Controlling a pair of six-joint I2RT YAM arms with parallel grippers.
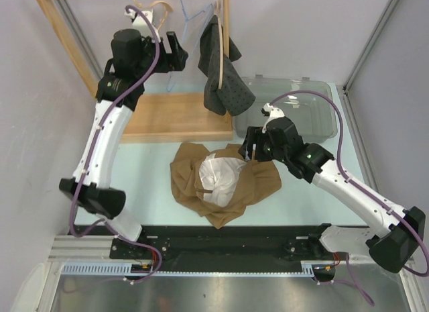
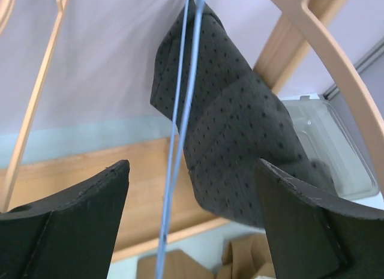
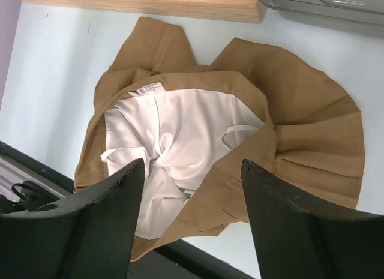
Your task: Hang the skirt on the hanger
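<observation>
My left gripper (image 2: 192, 164) gapes around the blue hanger (image 2: 170, 183), probably to fetch it — my right gripper (image 3: 192, 165), released, hovers over the crumpled tan skirt (image 3: 300, 147) on the table (image 3: 54, 63).

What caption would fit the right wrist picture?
Open fingers hover above a crumpled tan skirt, white lining exposed, on a pale table.

No legible text, small white label (image 3: 147, 89) on the skirt (image 3: 312, 147) lining, print too tiny to read
</observation>
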